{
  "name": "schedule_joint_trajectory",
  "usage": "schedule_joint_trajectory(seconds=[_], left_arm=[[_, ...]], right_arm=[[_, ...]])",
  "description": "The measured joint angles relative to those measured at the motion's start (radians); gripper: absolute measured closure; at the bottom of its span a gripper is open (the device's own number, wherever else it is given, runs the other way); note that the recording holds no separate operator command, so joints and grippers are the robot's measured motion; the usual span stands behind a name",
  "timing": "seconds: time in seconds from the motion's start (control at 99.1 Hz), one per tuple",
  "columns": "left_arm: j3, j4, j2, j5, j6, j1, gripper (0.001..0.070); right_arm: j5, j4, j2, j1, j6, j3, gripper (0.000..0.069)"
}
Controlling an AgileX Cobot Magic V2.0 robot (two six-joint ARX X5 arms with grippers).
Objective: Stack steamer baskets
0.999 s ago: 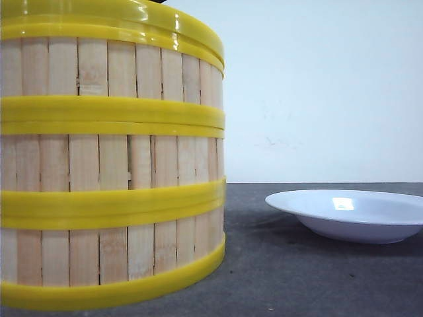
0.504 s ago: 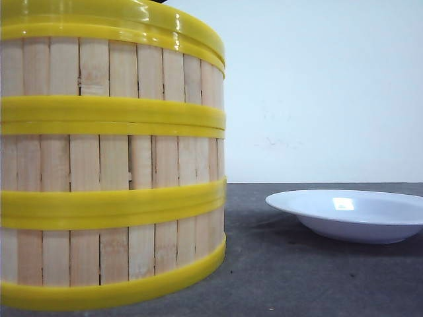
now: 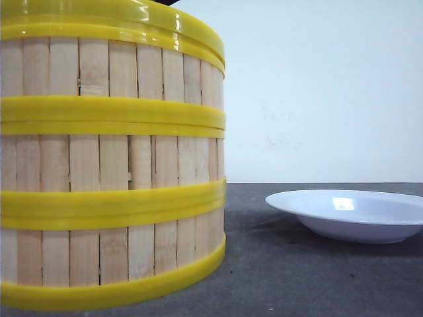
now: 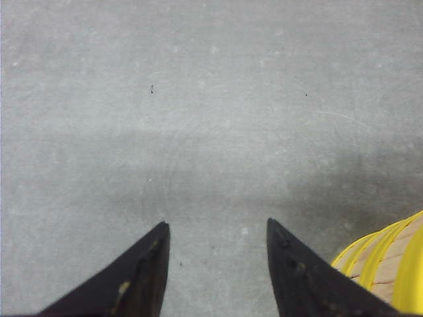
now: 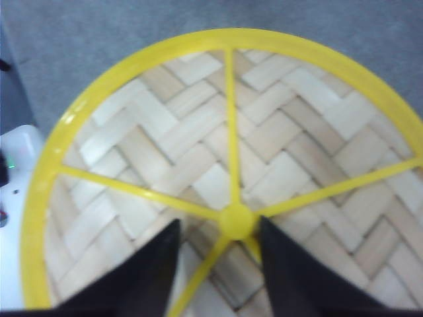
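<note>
Three steamer baskets [image 3: 112, 158] stand stacked in one tower at the left of the front view, pale slat walls between yellow rims. The domed woven lid [image 5: 198, 132] sits on top; its yellow rim [image 3: 132, 20] caps the tower. My right gripper [image 5: 219, 223] hangs open just above the lid, its black fingers either side of the yellow knob [image 5: 236, 221] with a gap on one side. Beside the stack, my left gripper [image 4: 217, 223] is open over bare grey table, holding nothing; a basket edge [image 4: 390, 264] shows beside one finger.
A white shallow plate [image 3: 357, 214] lies on the dark grey table [image 3: 297, 277] to the right of the stack. A white device with a green light [image 5: 16, 198] shows at the edge of the right wrist view. A pale wall stands behind.
Almost nothing differs. A dark shape at the top edge above the stack has shifted slightly to the right; stack and plate are still.
</note>
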Motion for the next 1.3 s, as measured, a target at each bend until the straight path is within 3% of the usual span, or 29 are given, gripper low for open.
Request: schedule_joint_trajectory(seconds=[0.131, 0.242, 0.424, 0.535, 0.767, 1.059, 1.301], left_arm=[[0.000, 0.000, 0.000, 0.000, 0.000, 0.000, 0.0436], [0.000, 0.000, 0.000, 0.000, 0.000, 0.000, 0.0436], [0.000, 0.000, 0.000, 0.000, 0.000, 0.000, 0.0436], [0.000, 0.000, 0.000, 0.006, 0.000, 0.000, 0.0436], [0.000, -0.017, -0.001, 0.108, 0.002, 0.000, 0.0436], [-0.021, -0.029, -0.085, 0.132, 0.003, -0.002, 0.0436], [-0.201, 0.014, -0.224, 0.182, -0.023, -0.005, 0.0436]], right_arm=[[-0.009, 0.000, 0.000, 0.010, 0.001, 0.002, 0.0234], [0.033, 0.014, -0.002, 0.017, 0.006, 0.002, 0.0185], [0.167, 0.035, -0.058, 0.013, 0.010, -0.002, 0.0175], [0.188, 0.012, -0.151, -0.024, 0.010, -0.002, 0.0175], [0.195, -0.063, -0.294, -0.203, 0.010, -0.032, 0.0175], [0.196, -0.003, -0.605, -0.474, 0.011, -0.380, 0.0175], [0.182, 0.033, -0.898, -0.724, 0.020, -0.729, 0.0175]])
